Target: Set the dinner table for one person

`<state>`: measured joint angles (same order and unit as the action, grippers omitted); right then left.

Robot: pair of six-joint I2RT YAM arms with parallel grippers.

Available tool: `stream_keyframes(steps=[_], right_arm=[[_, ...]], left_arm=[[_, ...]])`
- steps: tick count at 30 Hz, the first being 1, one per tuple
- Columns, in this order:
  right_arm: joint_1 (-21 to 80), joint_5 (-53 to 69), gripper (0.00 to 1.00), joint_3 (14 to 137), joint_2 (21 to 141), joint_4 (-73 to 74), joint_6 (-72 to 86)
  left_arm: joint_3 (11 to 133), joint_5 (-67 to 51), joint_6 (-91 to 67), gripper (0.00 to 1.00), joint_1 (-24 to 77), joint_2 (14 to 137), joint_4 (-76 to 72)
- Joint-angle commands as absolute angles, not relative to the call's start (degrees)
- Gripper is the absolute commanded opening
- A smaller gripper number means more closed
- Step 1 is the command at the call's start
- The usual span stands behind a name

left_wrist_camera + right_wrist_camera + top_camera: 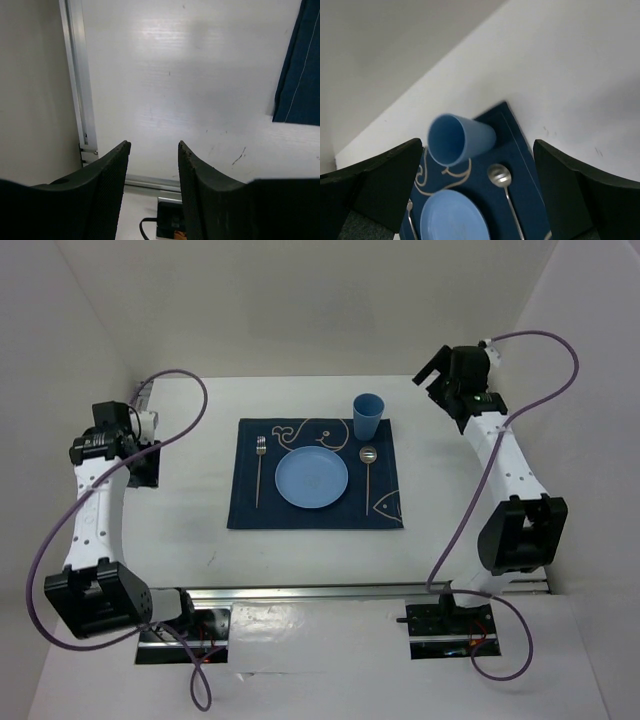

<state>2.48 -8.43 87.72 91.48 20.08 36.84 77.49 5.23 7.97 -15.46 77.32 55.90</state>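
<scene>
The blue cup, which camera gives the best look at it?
The top external view: the blue cup shows whole and sharp, upright on the far right corner of the placemat, behind the spoon. The right wrist view shows it larger but slightly blurred, looking into its mouth. The left wrist view misses it.

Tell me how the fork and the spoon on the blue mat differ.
The fork lies left of the plate; the spoon lies right of it. The fork ends in prongs, the spoon in a round bowl. The spoon's head sits just in front of the cup; the fork has no cup near it. Both are silver and lie flat on the mat, heads toward the far edge.
</scene>
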Motion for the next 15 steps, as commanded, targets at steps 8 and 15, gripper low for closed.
stream_keyframes(steps=[8, 15], right_arm=[[3.52, -8.46, 1.00, 73.68, 75.78, 37.10, 40.18], [3.52, -4.58, 1.00, 70.49, 63.91, 43.94, 36.91]], left_arm=[[60.67, 3.60, 9.05, 0.53, -17.58, 65.92, 55.11], [54.05, 7.38, 8.44, 0.53, -18.63, 63.02, 50.19]])
